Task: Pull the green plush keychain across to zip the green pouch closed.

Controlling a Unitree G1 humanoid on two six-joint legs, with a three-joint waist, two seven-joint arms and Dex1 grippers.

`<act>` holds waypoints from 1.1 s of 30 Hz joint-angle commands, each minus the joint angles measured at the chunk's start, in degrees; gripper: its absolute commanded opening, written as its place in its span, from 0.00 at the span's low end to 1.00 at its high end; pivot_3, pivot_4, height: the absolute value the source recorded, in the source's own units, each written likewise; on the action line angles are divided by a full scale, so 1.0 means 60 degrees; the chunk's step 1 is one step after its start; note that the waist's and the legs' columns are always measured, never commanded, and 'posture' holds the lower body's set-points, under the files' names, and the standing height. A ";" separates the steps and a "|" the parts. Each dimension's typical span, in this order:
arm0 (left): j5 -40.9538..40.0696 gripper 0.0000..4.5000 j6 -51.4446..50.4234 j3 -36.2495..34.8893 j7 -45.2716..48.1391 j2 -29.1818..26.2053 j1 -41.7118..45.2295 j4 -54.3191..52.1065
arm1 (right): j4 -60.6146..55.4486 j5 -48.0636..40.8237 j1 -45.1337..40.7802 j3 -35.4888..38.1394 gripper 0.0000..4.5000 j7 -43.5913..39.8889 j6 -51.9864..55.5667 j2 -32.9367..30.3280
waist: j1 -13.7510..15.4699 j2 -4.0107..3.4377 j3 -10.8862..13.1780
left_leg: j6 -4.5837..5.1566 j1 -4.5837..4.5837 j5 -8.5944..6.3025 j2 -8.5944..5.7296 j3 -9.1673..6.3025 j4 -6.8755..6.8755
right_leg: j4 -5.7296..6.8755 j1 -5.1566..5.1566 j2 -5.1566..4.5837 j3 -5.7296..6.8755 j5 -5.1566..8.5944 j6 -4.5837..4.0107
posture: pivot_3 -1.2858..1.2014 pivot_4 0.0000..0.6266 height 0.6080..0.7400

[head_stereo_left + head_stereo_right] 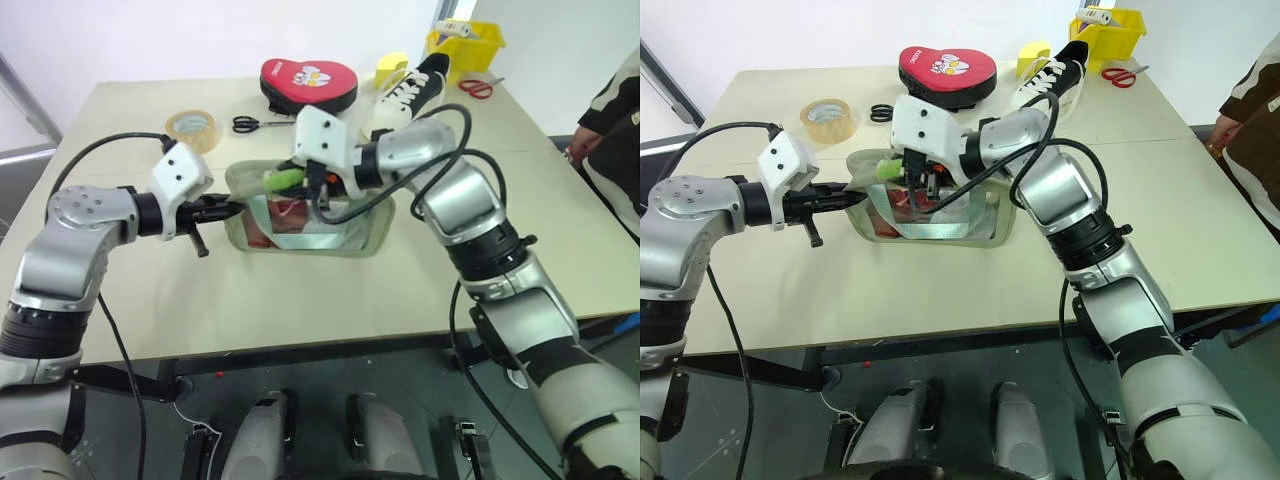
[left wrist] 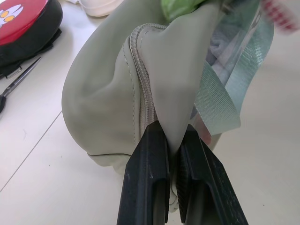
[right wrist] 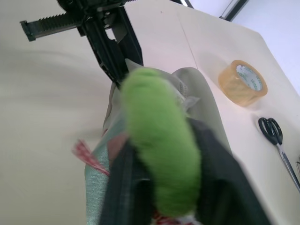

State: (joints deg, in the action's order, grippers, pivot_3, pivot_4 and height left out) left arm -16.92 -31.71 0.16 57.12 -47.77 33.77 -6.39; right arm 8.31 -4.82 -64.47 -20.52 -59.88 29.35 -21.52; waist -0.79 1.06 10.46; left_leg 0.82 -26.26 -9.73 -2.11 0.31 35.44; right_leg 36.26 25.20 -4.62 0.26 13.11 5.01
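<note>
- Progress: early — both grips look set, but no sign of the zip drawn yet, as far as frames show.
- Green pouch (image 1: 345, 232) sits mid-frame on the desk (image 1: 300, 300) in head views, its left end lifted off the surface.
- L gripper (image 2: 173, 136): jaws closed on the pouch's end fabric, right next to the zipper seam — anchor hold, looks done.
- R gripper (image 3: 161, 187): jaws clamped on the green plush keychain (image 3: 159, 140); fuzzy lime loop sticks out past the black fingers (image 3: 220, 178).
- Keychain in head views (image 1: 283, 179) is at upper-left part of the pouch, close to the L gripper's end — so slider prob. near its start, not pulled across.
- Pouch mouth looks gaping; red contents + clear window visible inside, top edge not joined.
- Left to do, my read: pull keychain across to far (right-of-frame) end while L holds firm; then release.
- Can't tell exact slider spot — hidden by R gripper.
- Nearby, untouched: tape roll (image 1: 193, 129), scissors (image 1: 258, 124), red heart case (image 1: 308, 84) in upper part of frame.
</note>
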 commanded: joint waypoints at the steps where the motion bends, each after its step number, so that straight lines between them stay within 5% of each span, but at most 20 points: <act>1: 0.0004 0.00 0.0040 0.0006 0.0042 -0.0043 -0.0007 -0.0063 | -0.0609 -0.0507 -0.0427 0.0767 0.00 0.0020 0.0707 -0.0114 | 0.0009 0.0000 0.0000 | 0.0000 0.0000 0.0000 0.0000 0.0000 0.0000 | 0.0000 0.0000 0.0000 0.0000 0.0000 0.0000 | 0.52 0.24 1.00; 12: 0.0046 0.00 0.0068 0.0076 0.0112 -0.0042 -0.0003 -0.0046 | 0.0140 -0.0464 -0.0233 0.2603 0.00 0.2041 0.1937 -0.1512 | 0.0038 0.0001 0.0000 | -0.0018 -0.0001 -0.0011 -0.0003 0.0000 0.0000 | -0.0008 -0.0003 -0.0014 -0.0001 0.0001 -0.0003 | 0.52 0.24 1.00; 19: 0.0093 0.00 0.0117 0.0182 0.0251 -0.0113 0.0167 0.0155 | -0.1041 0.0965 0.2092 0.2602 0.00 0.2866 0.0883 -0.4007 | 0.0037 -0.0002 0.0001 | -0.0002 -0.0007 -0.0002 -0.0006 0.0001 -0.0014 | -0.0024 -0.0002 -0.0021 -0.0002 0.0003 -0.0005 | 0.52 0.24 1.00; 24: 0.0136 0.00 0.0200 0.0286 0.0413 -0.0120 0.0344 0.0360 | -0.1989 0.1472 0.3550 0.2660 0.00 0.3370 0.0813 -0.4603 | 0.0008 -0.0007 0.0004 | 0.0005 -0.0003 0.0002 0.0002 0.0005 -0.0009 | -0.0015 -0.0001 -0.0012 -0.0003 0.0003 -0.0005 | 0.52 0.24 1.00; 33: 0.0262 0.00 0.0398 0.0666 0.0540 0.0111 0.0853 0.0850 | -0.0872 0.0843 0.4946 0.2627 0.00 0.5462 0.1044 -0.0875 | -0.0033 0.0008 -0.0004 | 0.0026 0.0048 0.0014 0.0008 0.0005 0.0017 | -0.0015 -0.0066 0.0001 -0.0001 0.0002 -0.0005 | 0.52 0.24 1.00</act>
State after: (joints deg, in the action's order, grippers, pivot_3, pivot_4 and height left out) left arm -16.07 -29.67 3.86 60.08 -46.79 38.13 -1.51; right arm 2.08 0.85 -34.32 -6.14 -28.89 36.20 -27.32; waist -0.99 1.10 10.43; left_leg 0.98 -25.93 -9.65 -2.06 0.34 35.54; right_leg 36.15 24.77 -4.61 0.26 13.12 4.98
